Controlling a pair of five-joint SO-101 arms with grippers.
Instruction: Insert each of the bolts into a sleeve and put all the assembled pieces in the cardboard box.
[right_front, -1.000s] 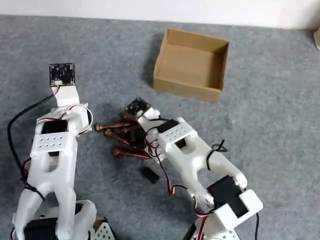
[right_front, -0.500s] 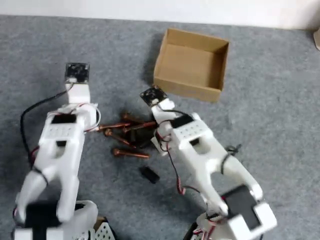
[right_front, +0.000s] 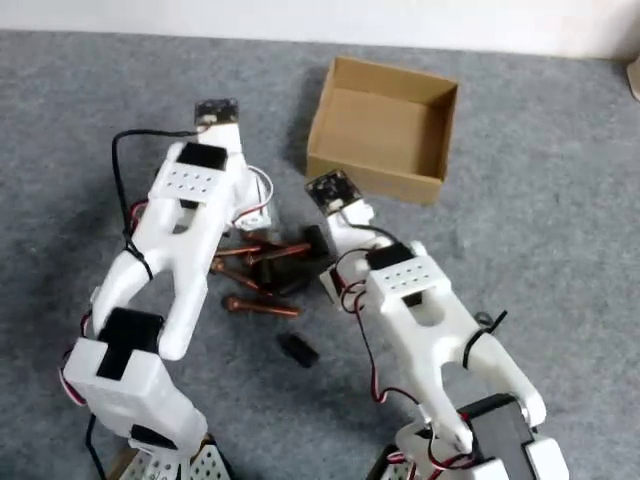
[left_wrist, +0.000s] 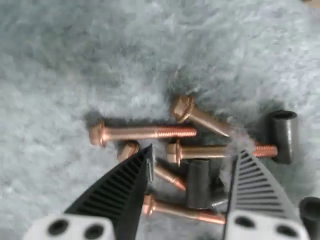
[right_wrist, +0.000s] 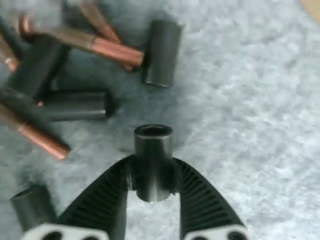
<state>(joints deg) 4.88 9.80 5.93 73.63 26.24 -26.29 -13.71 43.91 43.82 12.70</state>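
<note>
Copper bolts (left_wrist: 142, 133), five by the left wrist view, lie tangled with dark sleeves (right_wrist: 75, 105) on the grey surface (right_front: 560, 250). Left pincer (left_wrist: 195, 150) hangs released over them. Right pincer (right_wrist: 152, 166) is clenched on one upright sleeve (right_wrist: 152, 145), with four more lying nearby. One cardboard box (right_front: 372, 180) stands beyond the pile, bare surface on either side.

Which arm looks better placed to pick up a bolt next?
Left. The left gripper hangs open directly over the copper bolts, while the right gripper is shut on a sleeve, so it has no free grip.
</note>
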